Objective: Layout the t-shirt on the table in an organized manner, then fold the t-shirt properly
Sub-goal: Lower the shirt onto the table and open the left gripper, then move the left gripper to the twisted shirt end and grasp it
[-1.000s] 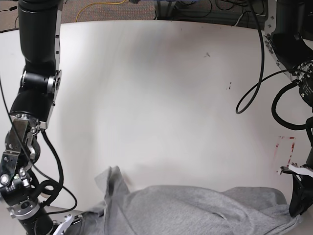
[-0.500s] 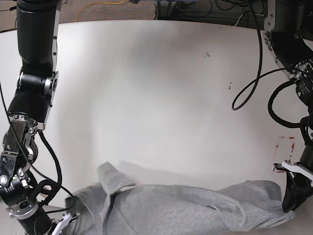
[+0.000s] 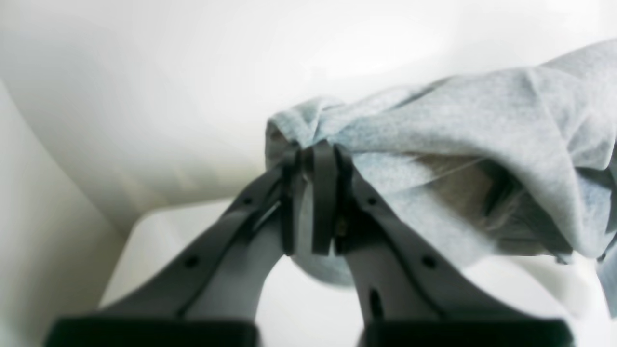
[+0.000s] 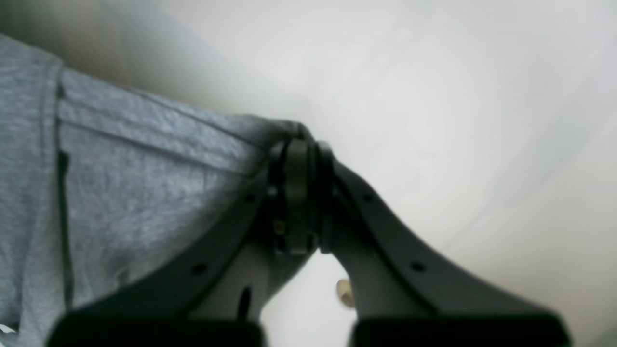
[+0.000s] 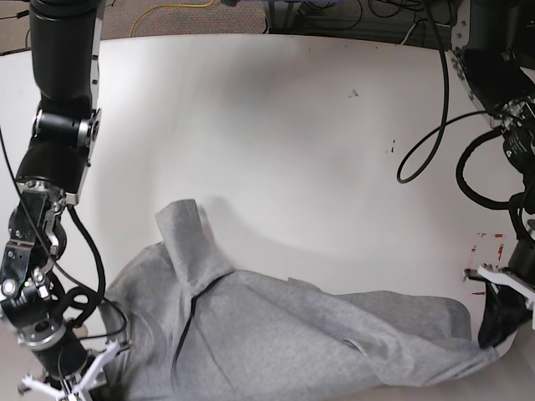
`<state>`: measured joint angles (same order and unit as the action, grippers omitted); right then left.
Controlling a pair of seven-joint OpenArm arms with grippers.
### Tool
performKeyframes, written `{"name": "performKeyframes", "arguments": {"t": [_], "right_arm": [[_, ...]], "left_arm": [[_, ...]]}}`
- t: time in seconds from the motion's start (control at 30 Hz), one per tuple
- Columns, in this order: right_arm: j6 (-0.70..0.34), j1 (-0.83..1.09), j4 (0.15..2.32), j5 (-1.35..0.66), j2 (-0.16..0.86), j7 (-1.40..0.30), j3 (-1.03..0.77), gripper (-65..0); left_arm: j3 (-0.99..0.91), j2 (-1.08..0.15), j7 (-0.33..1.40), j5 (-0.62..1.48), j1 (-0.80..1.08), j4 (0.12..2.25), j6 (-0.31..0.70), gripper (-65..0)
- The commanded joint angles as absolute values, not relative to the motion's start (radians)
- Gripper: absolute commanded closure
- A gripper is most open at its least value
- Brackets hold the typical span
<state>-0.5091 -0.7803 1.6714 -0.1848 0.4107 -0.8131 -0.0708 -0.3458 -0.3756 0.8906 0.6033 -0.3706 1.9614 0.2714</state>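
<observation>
I see the white table (image 5: pixel 276 142), mostly bare. The grey t-shirt (image 5: pixel 284 334) lies rumpled along its near edge, stretched between my two arms, one sleeve flopped up. My left gripper (image 3: pixel 313 202) is clenched on a bunched corner of the cloth; my right gripper (image 4: pixel 299 193) is clamped on a hem edge.

I've got the grey t-shirt (image 5: pixel 284 334) stretched out, rumpled, along the near edge of the white table (image 5: pixel 276 142) — one sleeve flopped up.
</observation>
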Motion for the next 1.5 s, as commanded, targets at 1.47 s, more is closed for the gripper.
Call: {"name": "performKeyframes", "arguments": {"t": [1.47], "right_arm": [[-0.541,0.183,1.862,-0.142,0.093,-0.665,-0.311,0.0]], "left_arm": [[-0.231,-0.274,0.769,0.575,0.059,1.655,0.257,-1.1]]}}
